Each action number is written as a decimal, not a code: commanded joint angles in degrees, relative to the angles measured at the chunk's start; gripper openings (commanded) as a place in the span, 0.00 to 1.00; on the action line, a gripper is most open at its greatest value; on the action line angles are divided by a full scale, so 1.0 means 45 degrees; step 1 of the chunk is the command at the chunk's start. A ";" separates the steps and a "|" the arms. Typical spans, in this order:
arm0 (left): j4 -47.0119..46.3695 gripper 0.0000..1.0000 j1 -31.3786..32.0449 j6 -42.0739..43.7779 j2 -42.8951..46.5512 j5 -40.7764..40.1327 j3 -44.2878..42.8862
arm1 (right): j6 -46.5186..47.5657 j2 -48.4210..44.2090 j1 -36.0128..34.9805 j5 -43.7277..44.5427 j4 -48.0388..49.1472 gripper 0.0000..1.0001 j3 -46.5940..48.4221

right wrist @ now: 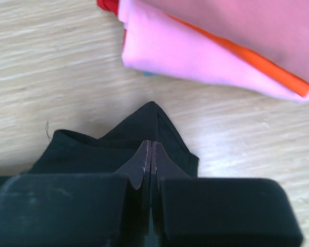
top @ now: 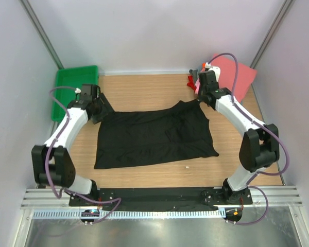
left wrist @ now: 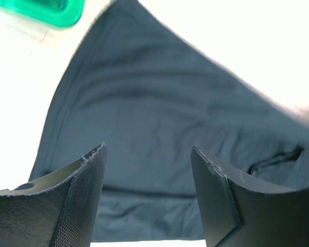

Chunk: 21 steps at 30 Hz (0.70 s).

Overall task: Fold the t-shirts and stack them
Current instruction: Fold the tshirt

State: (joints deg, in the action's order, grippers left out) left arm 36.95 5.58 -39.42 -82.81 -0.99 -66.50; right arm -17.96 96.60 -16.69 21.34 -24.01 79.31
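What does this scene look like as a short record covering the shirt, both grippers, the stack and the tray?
black t-shirt: spread on the table, not yet folded
right gripper: shut on the shirt's far right corner
left gripper: open over the shirt's far left corner, holding nothing
folded stack: far right corner, salmon-pink on top
green tray: far left corner

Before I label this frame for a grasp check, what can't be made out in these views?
Left gripper: in the top view its fingers show dark against dark cloth, so contact with the black t-shirt is unclear.
Folded stack: the right arm covers part in the top view, and the right wrist view's edge cuts it, so the count is unclear.
Right gripper: its fingers hide how much cloth is pinched.
Green tray: blurred and cut off in the left wrist view.
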 commanded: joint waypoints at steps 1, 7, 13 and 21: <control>-0.0652 0.67 -0.0030 -0.0322 -0.1318 -0.0110 -0.1079 | -0.0170 -0.1308 0.0055 0.0764 0.0316 0.01 -0.0805; -0.0301 0.65 0.0282 -0.0264 -0.3605 -0.0618 -0.2602 | -0.0716 -0.2285 0.0408 0.0433 0.0296 0.01 -0.2290; 0.0323 0.59 0.0848 -0.0166 -0.5580 -0.1809 -0.4047 | -0.0970 -0.2754 0.0447 0.0004 0.0433 0.01 -0.3092; 0.0850 0.54 0.0868 -0.0225 -0.7396 -0.3059 -0.5299 | -0.1108 -0.3067 0.0447 -0.0446 0.0531 0.01 -0.3503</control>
State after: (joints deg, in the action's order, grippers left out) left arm 38.74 9.74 -40.27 -114.52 -10.09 -86.96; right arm -21.78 85.78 -14.68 19.75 -23.90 63.86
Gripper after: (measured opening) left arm 0.543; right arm 0.026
